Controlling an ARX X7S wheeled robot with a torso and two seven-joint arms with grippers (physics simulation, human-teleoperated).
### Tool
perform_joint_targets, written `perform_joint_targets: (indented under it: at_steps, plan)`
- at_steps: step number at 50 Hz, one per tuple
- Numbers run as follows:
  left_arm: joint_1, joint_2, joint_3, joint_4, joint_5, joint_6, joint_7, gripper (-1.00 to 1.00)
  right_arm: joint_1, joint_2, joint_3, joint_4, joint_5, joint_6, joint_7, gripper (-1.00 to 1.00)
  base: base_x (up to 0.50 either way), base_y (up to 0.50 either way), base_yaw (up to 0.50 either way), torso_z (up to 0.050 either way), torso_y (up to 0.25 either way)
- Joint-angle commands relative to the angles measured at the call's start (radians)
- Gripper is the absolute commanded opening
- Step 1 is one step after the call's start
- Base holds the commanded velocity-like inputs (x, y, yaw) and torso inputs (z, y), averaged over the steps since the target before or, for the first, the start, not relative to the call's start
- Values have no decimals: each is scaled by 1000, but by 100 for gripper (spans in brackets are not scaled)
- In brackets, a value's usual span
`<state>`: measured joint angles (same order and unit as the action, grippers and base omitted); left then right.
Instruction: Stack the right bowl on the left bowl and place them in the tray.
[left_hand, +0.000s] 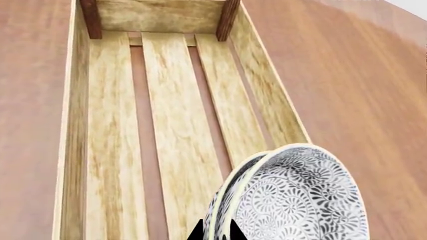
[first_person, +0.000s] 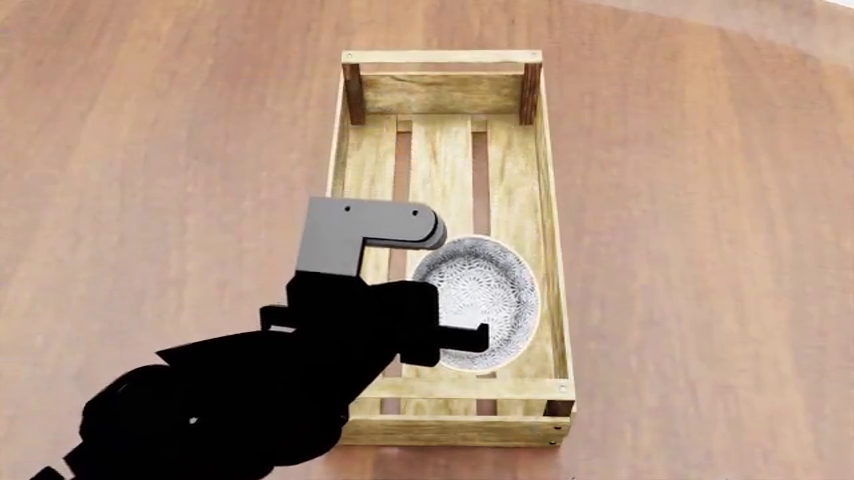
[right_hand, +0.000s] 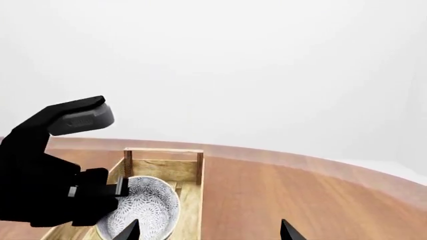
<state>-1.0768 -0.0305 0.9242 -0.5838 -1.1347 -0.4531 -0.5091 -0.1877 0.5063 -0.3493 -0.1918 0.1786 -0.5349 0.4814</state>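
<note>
at the centre of the head view lies the tray (first_person: 550, 250), a long light-wood crate with three bottom slats and dark corner posts, resting on the brown wooden table (first_person: 160, 150); its long axis runs from the top of the frame toward the bottom; over the lower half of the tray sit the stacked bowls (first_person: 483, 295), patterned grey and white, one nested inside the other, tilted rather than flat; whether they touch the slats cannot be told; the left gripper (first_person: 461, 338) enters from the lower left of that frame and meets the stack at its lower left rim.

at the bottom edge of the left wrist view, the two dark fingertips (left_hand: 195, 232) sit one on each side of the double cream rim, clamped on the bowls (left_hand: 300, 200); the empty far length of the tray (left_hand: 77, 125) fills the upper part of that frame.

at the bottom edge of the right wrist view, the right gripper (right_hand: 209, 231) shows two fingertips spread well apart with nothing between them; the left arm (right_hand: 40, 175), bowls (right_hand: 143, 207) and tray (right_hand: 163, 171) occupy the lower left of that frame.
</note>
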Motion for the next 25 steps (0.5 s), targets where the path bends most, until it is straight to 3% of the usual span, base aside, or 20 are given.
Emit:
perform_joint_targets:
  at_steps: [1,7,15,16,25]
  plan:
    - [-25,24,56,-46,-3,90,65,-100,1,-21,18,-1,-20,0,-20,100,0,0,0,0,0]
    - [-49,29,128,-60,-18,131,73,-100,2,-21,15,1,-17,-3,-22,100,0,0,0,0,2]
    - [-110,29,307,-124,-136,241,69,-100,2,-22,14,14,-15,-13,-24,100,0,0,0,0,0]
    - [-115,28,313,-130,-147,244,67,100,3,-22,14,17,-14,-15,-25,100,0,0,0,0,0]
    - [-150,-12,336,-80,-133,267,34,100,0,-23,8,9,-23,-7,-23,100,0,0,0,0,0]
